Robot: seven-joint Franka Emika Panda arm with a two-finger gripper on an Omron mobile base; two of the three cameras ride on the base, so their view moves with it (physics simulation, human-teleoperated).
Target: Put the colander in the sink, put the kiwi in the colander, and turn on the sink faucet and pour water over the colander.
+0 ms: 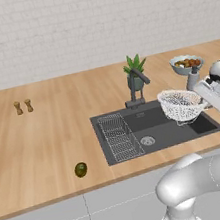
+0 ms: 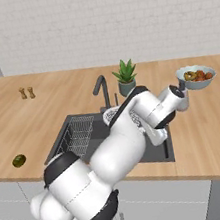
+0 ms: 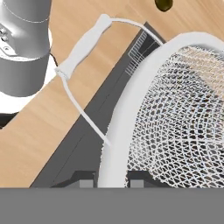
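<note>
gripper (image 3: 112, 183) clenched on the rim of the colander (image 1: 181, 104), 1 dark tip on each side of the white rim in the hand view. colander held tilted in the air above the right half of the sink (image 1: 201, 125), its wire handle (image 3: 83, 43) arching out to one side. sink set in the wooden counter (image 1: 46, 138), with a wire rack (image 1: 119, 136) in its left part and a round drain (image 1: 147, 140) in the middle. sink faucet (image 1: 137, 86) upright behind the basin, potted plant (image 1: 134, 70) just behind it. kiwi (image 1: 81, 169) lying on the counter well left of the sink, near the front edge. 2 wooden shakers (image 1: 23, 107) side by side far back on the left. bowl of orange-red food (image 1: 186, 63) back right of the sink.
</note>
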